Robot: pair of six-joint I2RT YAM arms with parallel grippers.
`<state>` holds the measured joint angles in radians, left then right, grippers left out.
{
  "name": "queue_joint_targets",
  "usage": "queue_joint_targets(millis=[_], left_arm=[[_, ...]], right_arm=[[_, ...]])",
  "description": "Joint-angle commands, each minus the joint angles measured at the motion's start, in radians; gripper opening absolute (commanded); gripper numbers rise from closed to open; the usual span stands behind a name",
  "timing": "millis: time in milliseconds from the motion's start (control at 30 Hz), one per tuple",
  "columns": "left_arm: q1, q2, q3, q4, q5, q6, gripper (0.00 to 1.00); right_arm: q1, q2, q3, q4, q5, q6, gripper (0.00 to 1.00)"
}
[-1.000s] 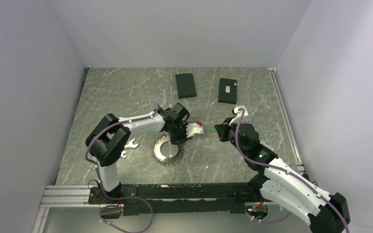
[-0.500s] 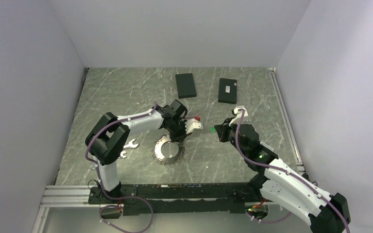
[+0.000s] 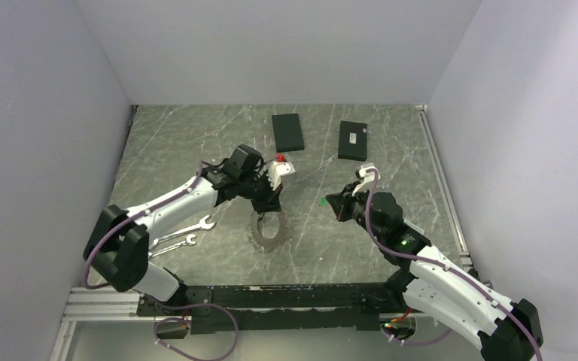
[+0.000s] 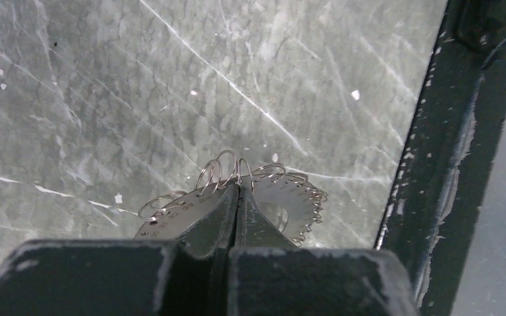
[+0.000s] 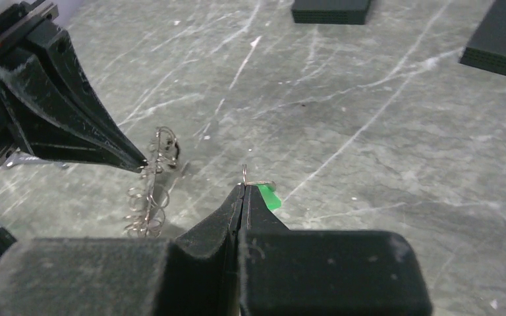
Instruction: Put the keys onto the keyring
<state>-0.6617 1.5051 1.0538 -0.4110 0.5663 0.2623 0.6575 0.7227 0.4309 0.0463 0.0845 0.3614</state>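
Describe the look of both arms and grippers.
The left arm and right arm have white shells, black joints and a purple cable. The left gripper and right gripper have black tapered fingers; a green light glows on the right arm.

Shows right gripper pressed shut on a small wire loop, green tab beside it; at left, left gripper pinching keyring, seen edge-on, grey worktop behind.

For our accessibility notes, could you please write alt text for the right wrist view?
The right gripper, shut, pinches a wire piece with a green tag. To its left, the left gripper holds the keyring, seen edge-on.
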Motion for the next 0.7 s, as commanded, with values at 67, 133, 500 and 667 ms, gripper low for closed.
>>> queue_joint_targets(millis=[67, 133, 500, 667], left_arm=[[0.029, -0.123, -0.024, 0.096, 0.072, -0.226, 0.00], [0.032, -0.136, 0.000, 0.085, 0.072, -0.287, 0.00], [0.034, -0.177, 0.065, 0.027, 0.011, -0.524, 0.00], [0.034, -0.198, 0.052, 0.038, 0.032, -0.520, 0.00]], right_arm=[[0.005, 0.003, 0.047, 0.127, -0.211, -0.042, 0.00], [0.005, 0.006, 0.051, 0.166, -0.311, -0.048, 0.00], [0.007, 0.121, 0.123, 0.240, -0.615, -0.095, 0.00], [0.017, 0.207, 0.187, 0.192, -0.660, -0.128, 0.00]])
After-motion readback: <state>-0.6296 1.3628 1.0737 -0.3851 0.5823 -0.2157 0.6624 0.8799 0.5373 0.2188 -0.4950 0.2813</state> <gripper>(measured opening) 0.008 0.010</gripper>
